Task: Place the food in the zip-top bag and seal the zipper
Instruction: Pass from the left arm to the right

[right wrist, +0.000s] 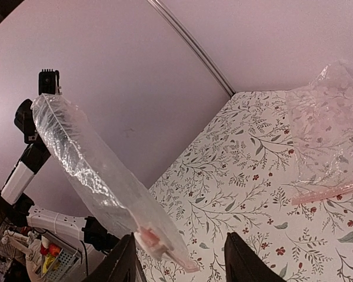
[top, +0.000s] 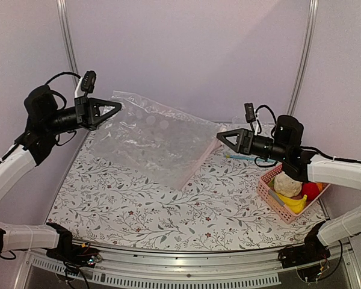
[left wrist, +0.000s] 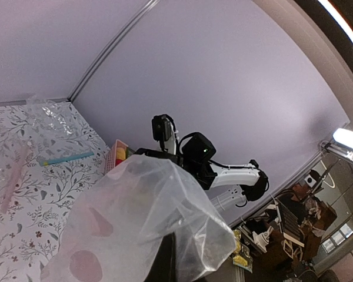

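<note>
Grip needs care: my left gripper (top: 117,108) is clamped on the zip-top bag (top: 156,129), aloft well left of the pink basket (top: 269,197). With my right gripper (top: 219,137) standing apart around its edge, I'd close squarely there

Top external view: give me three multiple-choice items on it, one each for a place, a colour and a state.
1. Where is the pink basket holding the food?
A) by the left arm
B) at the right side of the table
C) under the bag
2. What colour is the thin strip lying near the basket?
A) teal
B) red
C) black
3. How is the left end effector?
A) open over the table
B) shut on the zip-top bag
C) shut on a lemon

Answers:
1. B, it sits far right.
2. A, teal against the floral cloth.
3. B, it holds the bag's corner raised.
</note>
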